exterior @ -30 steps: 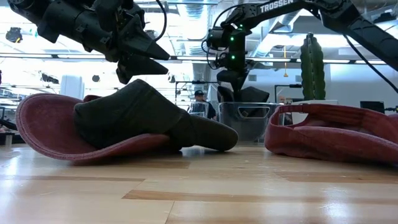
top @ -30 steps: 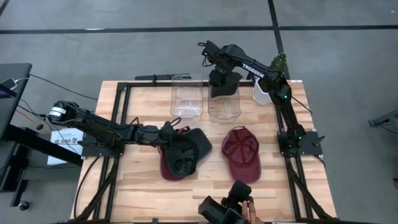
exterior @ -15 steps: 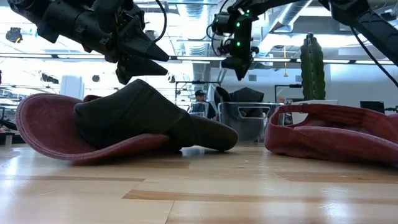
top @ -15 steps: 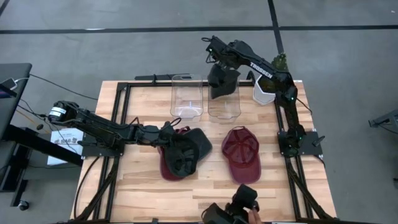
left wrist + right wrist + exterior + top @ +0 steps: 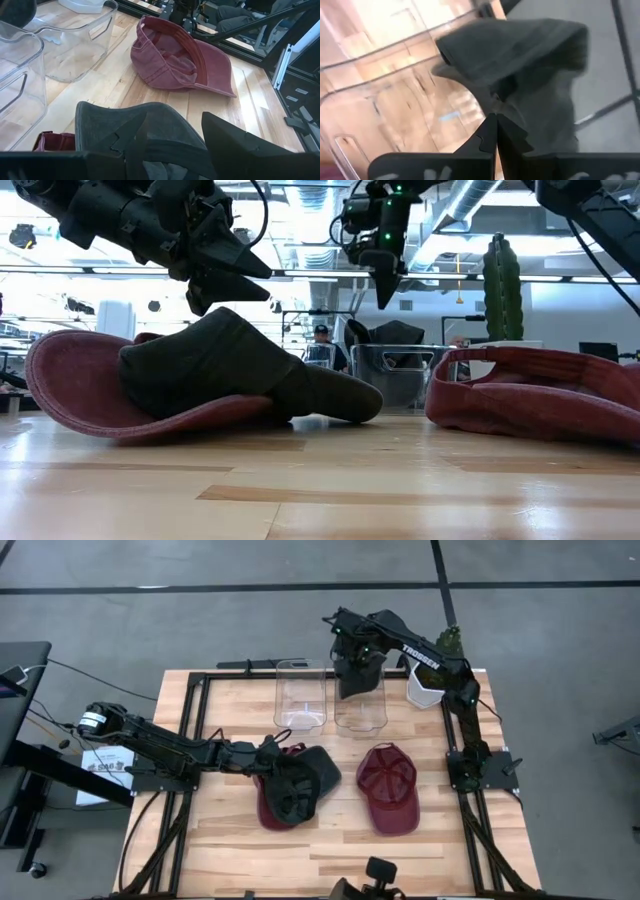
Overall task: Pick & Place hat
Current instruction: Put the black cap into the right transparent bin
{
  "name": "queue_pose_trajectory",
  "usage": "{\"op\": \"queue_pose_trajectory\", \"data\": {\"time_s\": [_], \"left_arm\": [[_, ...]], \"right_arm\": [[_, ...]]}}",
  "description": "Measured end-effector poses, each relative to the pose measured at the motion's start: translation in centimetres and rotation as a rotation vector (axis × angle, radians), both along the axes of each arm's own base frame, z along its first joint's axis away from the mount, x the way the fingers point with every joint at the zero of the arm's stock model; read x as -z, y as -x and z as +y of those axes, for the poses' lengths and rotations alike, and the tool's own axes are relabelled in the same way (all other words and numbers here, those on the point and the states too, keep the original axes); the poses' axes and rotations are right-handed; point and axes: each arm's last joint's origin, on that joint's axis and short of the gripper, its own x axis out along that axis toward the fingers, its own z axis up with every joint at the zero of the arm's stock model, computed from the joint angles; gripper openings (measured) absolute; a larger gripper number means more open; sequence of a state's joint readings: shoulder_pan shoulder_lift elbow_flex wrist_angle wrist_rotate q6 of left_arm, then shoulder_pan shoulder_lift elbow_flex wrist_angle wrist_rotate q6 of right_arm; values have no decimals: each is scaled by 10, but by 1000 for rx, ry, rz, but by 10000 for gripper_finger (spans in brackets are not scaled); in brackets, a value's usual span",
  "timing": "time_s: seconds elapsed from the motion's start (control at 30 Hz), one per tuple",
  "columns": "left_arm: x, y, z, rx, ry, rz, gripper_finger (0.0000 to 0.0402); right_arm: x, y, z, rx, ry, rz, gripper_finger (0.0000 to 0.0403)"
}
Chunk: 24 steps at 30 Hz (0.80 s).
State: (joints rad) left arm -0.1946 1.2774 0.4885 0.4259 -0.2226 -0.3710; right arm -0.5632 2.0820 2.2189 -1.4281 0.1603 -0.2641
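Dark grey cap [image 5: 362, 673] in clear plastic bin [image 5: 361, 708], right gripper [image 5: 386, 292] pressed together above. My left gripper [image 5: 250, 272] spread over second grey cap [image 5: 296, 788]; maroon caps [image 5: 389, 788] left.

Grey floor [image 5: 200, 620] with dark seam lines.

High view: overhead, straight down, whole table [image 5: 240, 840] and both arms in frame. Low view: at tabletop level, looking across the boards into the room, close to the dark hat [image 5: 230, 370] on the red hat [image 5: 70, 380]. Left wrist cam: close over that dark hat, facing the second red hat [image 5: 175, 60] at 12 o'clock. Right wrist cam: tight above the clear bin [image 5: 395, 100]. High and low views share both red hats.
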Motion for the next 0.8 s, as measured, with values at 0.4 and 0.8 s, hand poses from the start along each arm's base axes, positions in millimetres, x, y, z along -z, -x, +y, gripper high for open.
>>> {"op": "queue_pose_trajectory", "data": {"time_s": [0.4, 0.8], "left_arm": [[0, 0, 0, 0, 0, 0, 186], [0, 0, 0, 0, 0, 0, 186]], "right_arm": [[55, -6, -13, -16, -31, 24, 0], [63, 5, -35, 264, 381, 193, 0]]}}
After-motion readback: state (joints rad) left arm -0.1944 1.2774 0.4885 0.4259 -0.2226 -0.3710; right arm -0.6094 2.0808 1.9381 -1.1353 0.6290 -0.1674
